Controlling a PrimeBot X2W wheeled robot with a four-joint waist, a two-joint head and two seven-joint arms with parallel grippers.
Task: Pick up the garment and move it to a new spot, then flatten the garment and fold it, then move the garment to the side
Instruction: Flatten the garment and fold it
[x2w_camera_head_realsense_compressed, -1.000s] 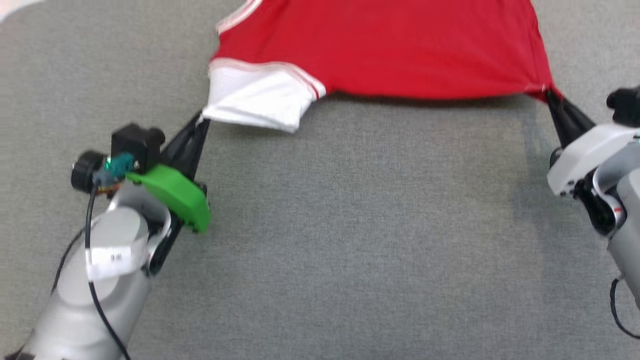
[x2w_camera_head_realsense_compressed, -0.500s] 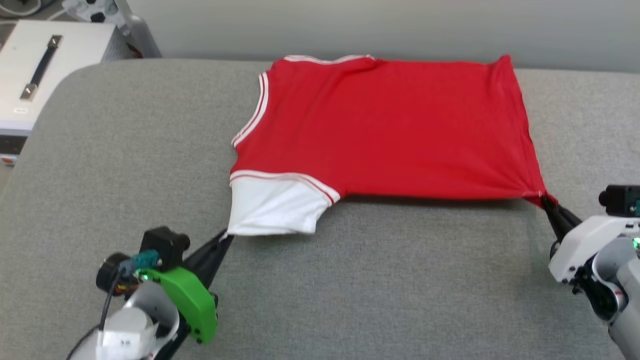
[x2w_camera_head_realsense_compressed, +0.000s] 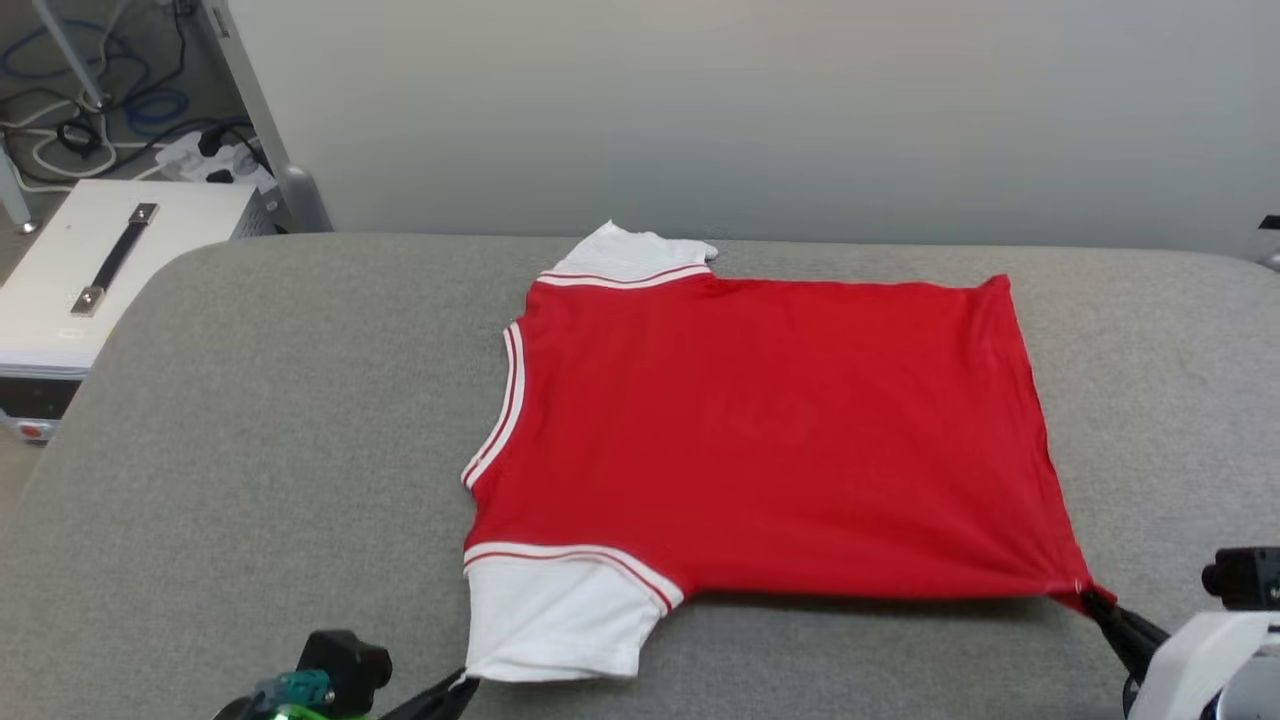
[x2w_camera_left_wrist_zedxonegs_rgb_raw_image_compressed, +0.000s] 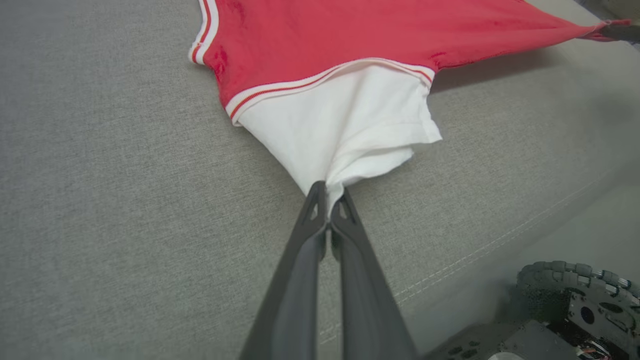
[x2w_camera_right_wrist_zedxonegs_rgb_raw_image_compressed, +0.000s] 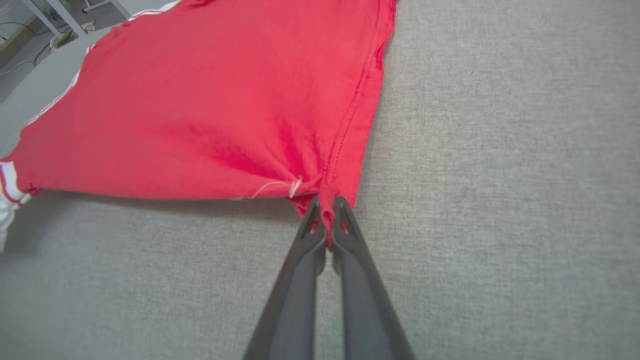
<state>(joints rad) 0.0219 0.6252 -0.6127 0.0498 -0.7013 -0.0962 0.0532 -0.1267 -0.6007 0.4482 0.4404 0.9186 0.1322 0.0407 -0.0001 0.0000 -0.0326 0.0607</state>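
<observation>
— Where's the jersey (x2w_camera_head_realsense_compressed: 760, 440) now?
— Spread flat on the grey table (x2w_camera_head_realsense_compressed: 250, 450), plain red side up. My left gripper (x2w_camera_left_wrist_zedxonegs_rgb_raw_image_compressed: 327, 192) is clamped on the near white sleeve (x2w_camera_head_realsense_compressed: 560, 630), and my right gripper (x2w_camera_right_wrist_zedxonegs_rgb_raw_image_compressed: 326, 207) is pinching the near hem corner.
— Room?
— Open table left and right; the far sleeve (x2w_camera_head_realsense_compressed: 630, 255) is near the back edge.
</observation>
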